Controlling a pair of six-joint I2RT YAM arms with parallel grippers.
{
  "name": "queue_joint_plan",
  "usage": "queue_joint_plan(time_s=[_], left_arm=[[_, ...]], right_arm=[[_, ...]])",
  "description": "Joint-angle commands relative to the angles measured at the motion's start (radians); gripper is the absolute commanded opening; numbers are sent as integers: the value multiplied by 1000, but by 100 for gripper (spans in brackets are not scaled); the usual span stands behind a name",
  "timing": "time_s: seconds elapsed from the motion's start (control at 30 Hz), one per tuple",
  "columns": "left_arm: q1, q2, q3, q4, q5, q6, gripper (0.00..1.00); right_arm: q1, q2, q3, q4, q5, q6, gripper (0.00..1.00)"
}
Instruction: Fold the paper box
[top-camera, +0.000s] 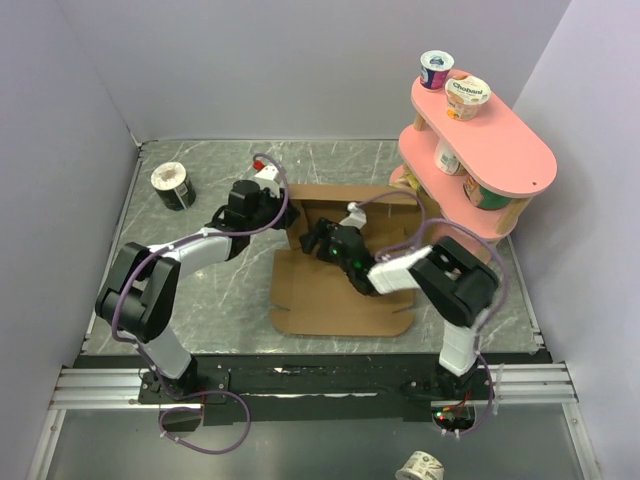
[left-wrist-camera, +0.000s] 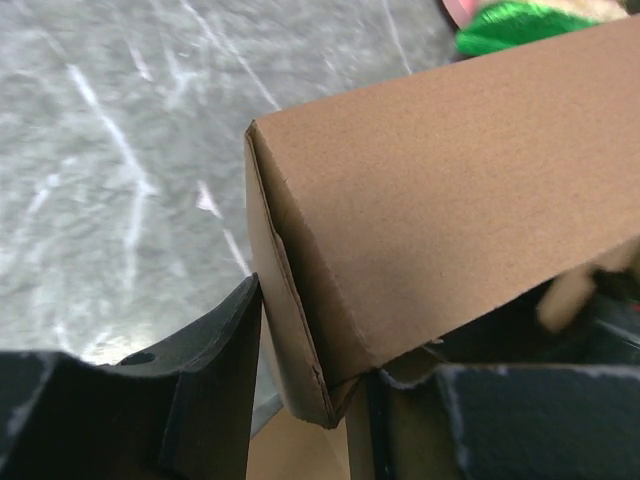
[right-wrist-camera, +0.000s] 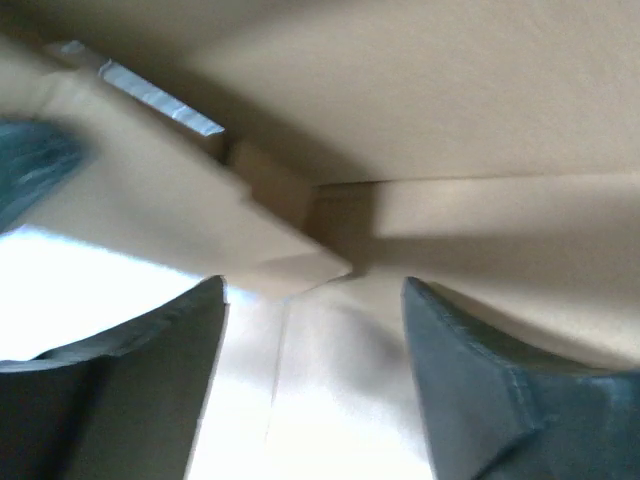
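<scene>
Paper box (top-camera: 335, 300) at centre of frame on marble table (top-camera: 215, 285), rear wall raised, front panel flat. Likely light, stiff across panels, bending at creases; best pinched at flap edges near corners. Left gripper (left-wrist-camera: 315, 345) astride raised left corner, clamped or not: cannot tell. Right gripper (right-wrist-camera: 315, 290) spread wide inside, holding nothing.

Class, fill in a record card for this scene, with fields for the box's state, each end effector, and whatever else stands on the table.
Task object: brown corrugated cardboard paper box, partly folded; back wall raised, front panel flat on the grey marbled table.
Left end effector: astride the box's rear left corner; clamped or not, cannot tell.
Right end effector: open, inside the box near that corner.
Other items: pink three-tier shelf holding yogurt cups, rear right; dark round tub, rear left.
</scene>
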Motion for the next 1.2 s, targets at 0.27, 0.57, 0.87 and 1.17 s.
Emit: queue_joint_plan(time_s=[0.27,0.57,0.87,1.17], left_arm=[[-26,-6,70,-39,-83,81,32],[-77,-99,-83,110,-157,192,32],[-132,-129,-169,210,-223,221,31],[-158,-126,-217,291,-266,236,32]], right_arm=[[114,-552,-336,31,-30,58,93],[22,-703,-326,-151,125,482,92],[-28,-666,-316,-52,240,576,86],[-67,-623,-272,-119,341,637,83]])
